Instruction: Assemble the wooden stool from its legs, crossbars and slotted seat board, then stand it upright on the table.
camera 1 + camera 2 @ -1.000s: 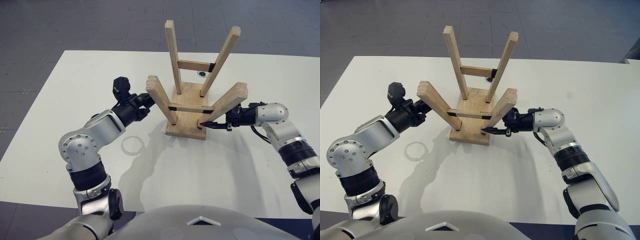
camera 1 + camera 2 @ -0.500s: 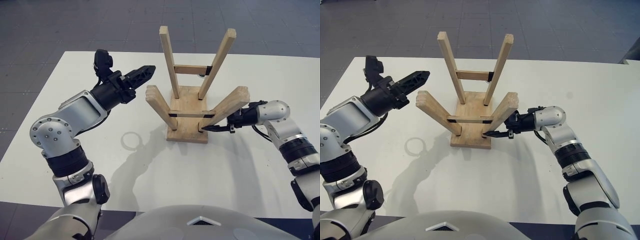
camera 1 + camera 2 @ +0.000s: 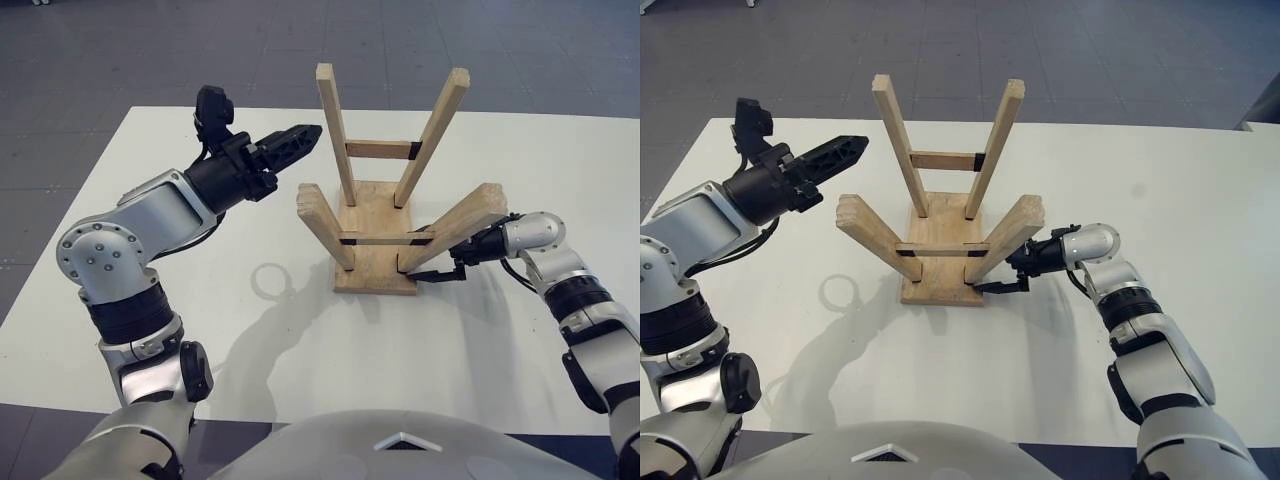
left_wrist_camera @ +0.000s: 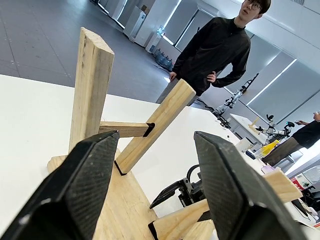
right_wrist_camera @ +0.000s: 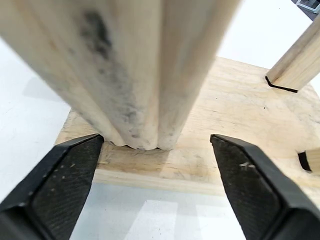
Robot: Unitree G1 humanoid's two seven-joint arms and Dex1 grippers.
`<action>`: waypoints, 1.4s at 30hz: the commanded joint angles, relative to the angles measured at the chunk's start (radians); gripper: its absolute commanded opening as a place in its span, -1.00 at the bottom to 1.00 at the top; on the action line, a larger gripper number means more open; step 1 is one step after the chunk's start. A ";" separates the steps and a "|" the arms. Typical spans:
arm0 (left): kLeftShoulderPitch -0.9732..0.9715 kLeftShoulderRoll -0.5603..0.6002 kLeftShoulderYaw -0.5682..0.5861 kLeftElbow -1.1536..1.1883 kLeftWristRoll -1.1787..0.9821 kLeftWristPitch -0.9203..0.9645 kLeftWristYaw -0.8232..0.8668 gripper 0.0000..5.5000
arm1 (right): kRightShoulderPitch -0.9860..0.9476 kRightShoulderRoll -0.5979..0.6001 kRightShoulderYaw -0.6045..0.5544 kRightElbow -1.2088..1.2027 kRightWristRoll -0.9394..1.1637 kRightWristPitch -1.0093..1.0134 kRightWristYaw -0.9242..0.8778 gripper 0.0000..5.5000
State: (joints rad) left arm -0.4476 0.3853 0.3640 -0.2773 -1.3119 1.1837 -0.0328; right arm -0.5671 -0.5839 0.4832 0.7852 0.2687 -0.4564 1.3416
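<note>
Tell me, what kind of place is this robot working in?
Probably a robot lab or a big workshop hall. A large white table stands on a grey tiled floor. Behind the upside-down wooden stool, the left wrist view shows tall windows and other machines.

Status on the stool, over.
Left gripper open, aloft beside stool. Right gripper open, straddling a near leg at its base. Stool upside down on table.
</note>
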 commanded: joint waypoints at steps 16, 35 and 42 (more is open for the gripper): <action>0.102 0.088 0.006 -0.091 0.162 -0.142 0.208 0.01 | -0.047 -0.171 -0.535 -0.464 0.080 0.652 -0.407 0.70; 0.105 0.028 -0.015 -0.180 0.347 -0.149 0.307 0.01 | 0.189 0.099 -0.729 -1.498 1.028 1.478 -1.379 -0.26; 0.089 0.025 -0.026 -0.170 0.352 -0.144 0.300 0.01 | 0.068 0.090 -0.691 -1.460 1.037 1.373 -1.454 -0.26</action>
State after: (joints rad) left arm -0.3441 0.4152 0.3467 -0.4546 -0.9673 1.0232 0.2713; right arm -0.3955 -0.4813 -0.1915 -0.7119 1.3111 0.9556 -0.0899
